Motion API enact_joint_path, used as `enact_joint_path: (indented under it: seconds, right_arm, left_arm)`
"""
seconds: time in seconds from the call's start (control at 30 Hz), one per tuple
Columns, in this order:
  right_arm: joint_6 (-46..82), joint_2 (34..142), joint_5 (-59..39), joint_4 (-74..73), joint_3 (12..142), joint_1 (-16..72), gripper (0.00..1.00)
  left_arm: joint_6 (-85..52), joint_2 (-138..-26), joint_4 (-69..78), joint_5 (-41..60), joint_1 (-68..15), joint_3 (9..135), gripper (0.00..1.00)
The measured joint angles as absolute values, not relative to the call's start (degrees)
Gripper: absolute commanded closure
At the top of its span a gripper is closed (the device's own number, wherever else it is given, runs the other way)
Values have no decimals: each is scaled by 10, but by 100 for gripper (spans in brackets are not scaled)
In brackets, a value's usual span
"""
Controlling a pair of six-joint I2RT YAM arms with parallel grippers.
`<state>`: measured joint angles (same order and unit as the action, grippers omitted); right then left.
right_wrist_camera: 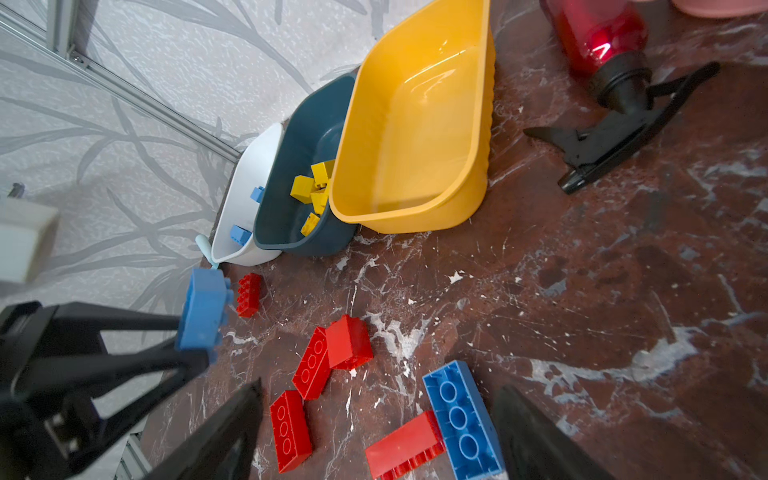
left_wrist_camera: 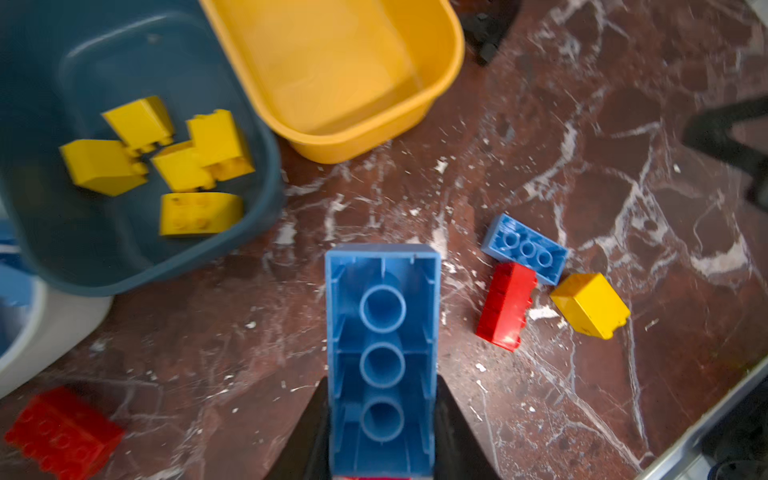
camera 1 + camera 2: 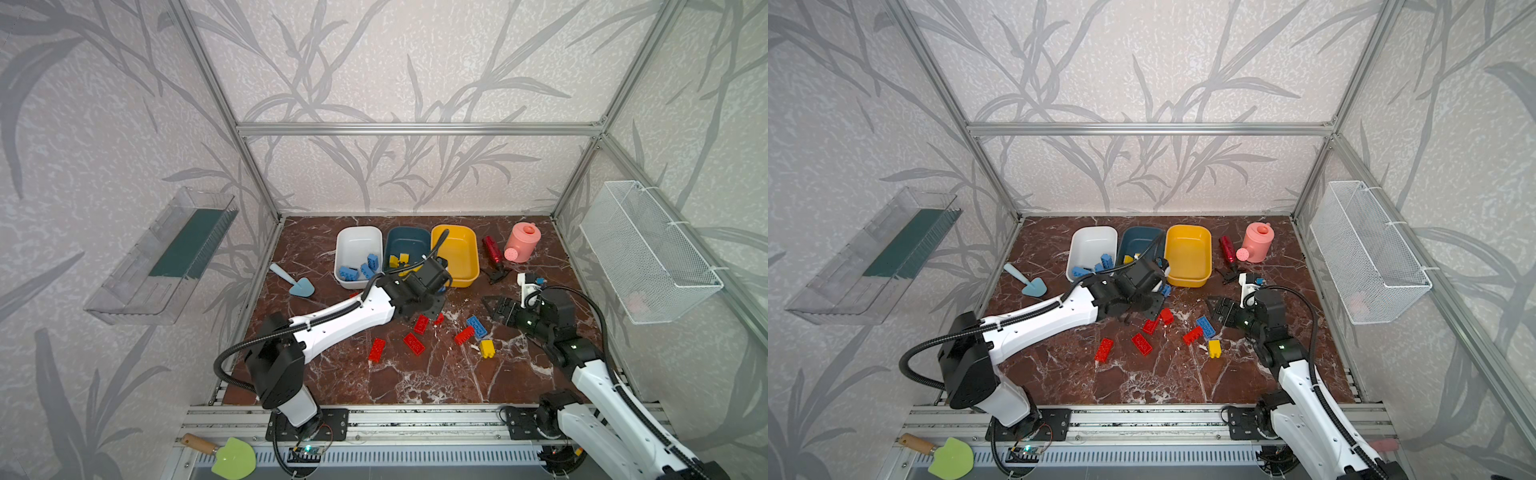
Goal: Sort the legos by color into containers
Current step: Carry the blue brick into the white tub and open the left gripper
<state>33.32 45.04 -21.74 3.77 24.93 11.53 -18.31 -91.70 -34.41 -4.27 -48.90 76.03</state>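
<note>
**Table** [image 3: 374, 386]: dark red marble, white-veined. Carries all items below.

**White tub** [image 3: 359, 241]: stands leftmost of three side by side at the far edge. Holds several blue bricks [image 3: 348, 272], bunched at its near end.

**Teal tub** [image 3: 409, 241]: stands mid-row. Holds five yellow bricks [image 2: 183, 166], counted in the left wrist view.

**Yellow tub** [image 3: 457, 249]: stands rightmost. Holds nothing; likely meant for red.

**Left pincer** [image 2: 382, 386]: closed on the held blue brick. Hangs off the table just in front of where the teal tub and yellow tub meet.

**Right pincer** [image 3: 492, 308]: jaws wide apart, empty. Sits low toward the right edge, beside the loose pile.

**Held blue brick** [image 2: 382, 332]: clamped across its short width near one end, hollow underside toward the wrist camera. Long axis runs straight out from the fingers. Judged destination is the white tub, which lies toward the left edge from the pincer, past the teal tub's near end. Calls for a sideways carry clear of the teal rim. Left arm nearer by far.

**Red bricks** [image 3: 414, 344]: about six, loose mid-table, none in a tub yet.

**Loose blue brick** [image 3: 476, 325]: lies against a red one, near the right pincer.

**Loose yellow brick** [image 3: 487, 348]: lies just beside that pair, on the near-edge side.
</note>
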Motion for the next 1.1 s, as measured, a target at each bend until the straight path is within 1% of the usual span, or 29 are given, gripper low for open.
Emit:
enact_joint_path:
  seconds: [0.23, 0.47, 0.7, 0.93, 1.03, 1.1]
  right_arm:
    - [334, 476, -222, 14, 249, 148, 12]
    - [345, 480, -244, -16, 238, 153, 12]
    - [360, 479, -259, -34, 221, 153, 12]
    - [370, 478, -260, -37, 221, 153, 12]
    - [370, 479, -260, -37, 221, 153, 12]
    - [370, 479, -260, -37, 221, 153, 12]
  left_arm:
    - [-193, -890, -390, -28, -326, 777, 71]
    - [-202, -908, -404, 1, -210, 803, 71]
    - [-204, -1015, -431, 31, -153, 877, 72]
    - [-206, -1084, -445, 46, -124, 889, 69]
    - [-206, -1098, -449, 46, -119, 892, 64]
    - [-206, -1102, -453, 46, -117, 895, 58]
